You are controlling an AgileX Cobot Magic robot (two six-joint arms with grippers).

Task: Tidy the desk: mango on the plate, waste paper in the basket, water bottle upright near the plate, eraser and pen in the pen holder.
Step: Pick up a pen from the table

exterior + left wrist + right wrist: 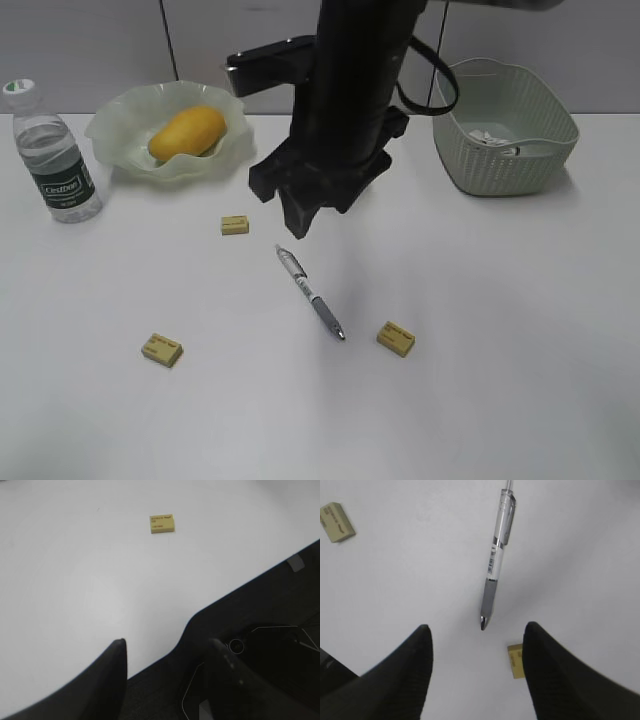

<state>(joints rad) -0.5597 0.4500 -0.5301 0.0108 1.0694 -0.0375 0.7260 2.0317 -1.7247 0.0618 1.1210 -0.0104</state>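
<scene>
The mango (187, 132) lies in the wavy-rimmed plate (120, 125) at the back left. The water bottle (58, 165) stands upright left of the plate. The waste paper (490, 138) lies inside the basket (505, 150) at the back right. The pen (310, 292) lies on the desk (500, 330), and in the right wrist view (496, 560) its tip points at my jaws. Three yellow erasers lie loose: one (235, 225), one (162, 349), one (396, 338). My right gripper (305, 205) (477, 630) hangs open and empty above the pen. My left gripper (167, 647) is open and empty. The pen holder is out of view.
In the left wrist view an eraser (162, 523) lies on the white top, and the desk's edge (200, 612) runs under the jaws with dark floor beyond. In the right wrist view one eraser (336, 522) lies far left and another (516, 660) sits by the right finger.
</scene>
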